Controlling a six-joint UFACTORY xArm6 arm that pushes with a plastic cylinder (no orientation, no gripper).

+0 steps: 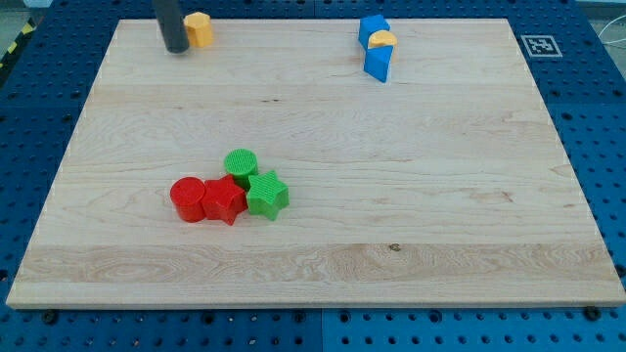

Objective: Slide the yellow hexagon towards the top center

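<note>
The yellow hexagon (200,29) lies near the top edge of the wooden board (323,244), left of centre. My tip (176,46) stands just left of the hexagon, touching or nearly touching its left side. The dark rod rises from there out of the view's top.
A blue block (372,28), a small yellow block (381,41) and a blue triangular block (379,65) cluster at the top right of centre. A green cylinder (241,164), green star (266,195), red star (224,201) and red cylinder (188,199) cluster at lower left. A marker tag (539,45) sits at the top right corner.
</note>
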